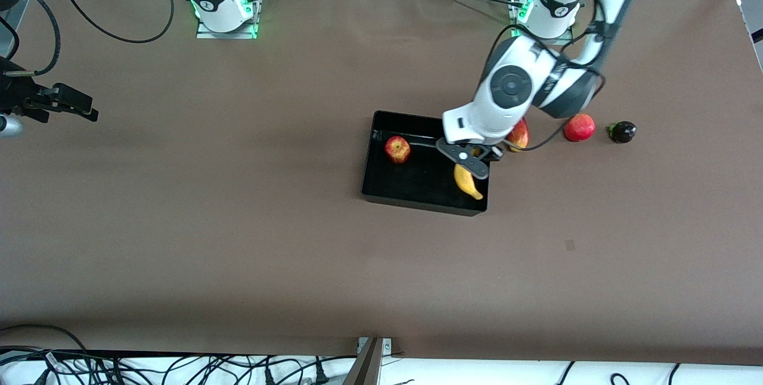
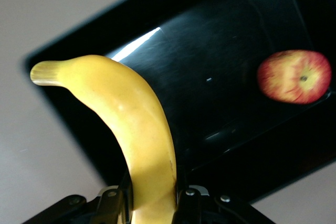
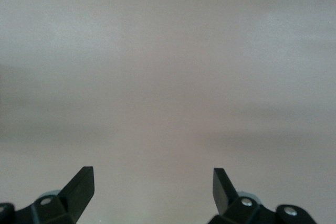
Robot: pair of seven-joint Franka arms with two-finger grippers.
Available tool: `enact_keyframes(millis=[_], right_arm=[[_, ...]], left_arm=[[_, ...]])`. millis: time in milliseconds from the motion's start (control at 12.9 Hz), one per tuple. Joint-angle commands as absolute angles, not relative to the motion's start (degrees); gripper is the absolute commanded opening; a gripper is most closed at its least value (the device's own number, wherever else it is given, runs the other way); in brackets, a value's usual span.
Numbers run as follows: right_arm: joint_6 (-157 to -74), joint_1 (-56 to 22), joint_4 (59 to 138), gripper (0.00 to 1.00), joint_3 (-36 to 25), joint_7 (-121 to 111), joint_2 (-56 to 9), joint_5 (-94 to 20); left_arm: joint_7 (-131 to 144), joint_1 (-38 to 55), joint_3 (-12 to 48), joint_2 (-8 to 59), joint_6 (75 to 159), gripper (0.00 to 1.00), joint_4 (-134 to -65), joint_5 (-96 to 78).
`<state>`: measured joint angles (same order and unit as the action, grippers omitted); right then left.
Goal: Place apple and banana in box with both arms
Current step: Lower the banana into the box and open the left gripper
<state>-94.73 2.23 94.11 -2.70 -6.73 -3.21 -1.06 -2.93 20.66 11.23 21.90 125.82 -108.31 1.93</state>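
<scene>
Holding the banana (image 2: 142,129), the left gripper (image 1: 471,161) is kept over the box (image 1: 381,194) for release beside the apple (image 1: 397,149); the right gripper (image 3: 152,192) waits, spread wide.

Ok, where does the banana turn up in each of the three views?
Front view: banana hangs from the left pincer over the box.
Left wrist view: banana fills the foreground, clamped.
Right wrist view: not in it.
Shared landmark: the apple in the box.

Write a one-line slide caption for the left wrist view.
Left gripper shut on the banana, held over the black box where the apple already lies.
</scene>
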Motion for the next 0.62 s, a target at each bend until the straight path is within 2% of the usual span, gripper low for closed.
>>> enact_keyframes(millis=[0,543], right_arm=[[-93.9,3.2,93.2,1.00,-2.1,-6.2,-3.4,-2.0],[-93.8,3.2,93.2,1.00,-2.0,-6.2,-3.4,-2.0]], left_arm=[[-2.0,21.8,10.6,25.3,129.5,0.00,-107.8,1.3],[-2.5,24.3,10.5,29.7,133.5,0.00,-108.2,4.7]])
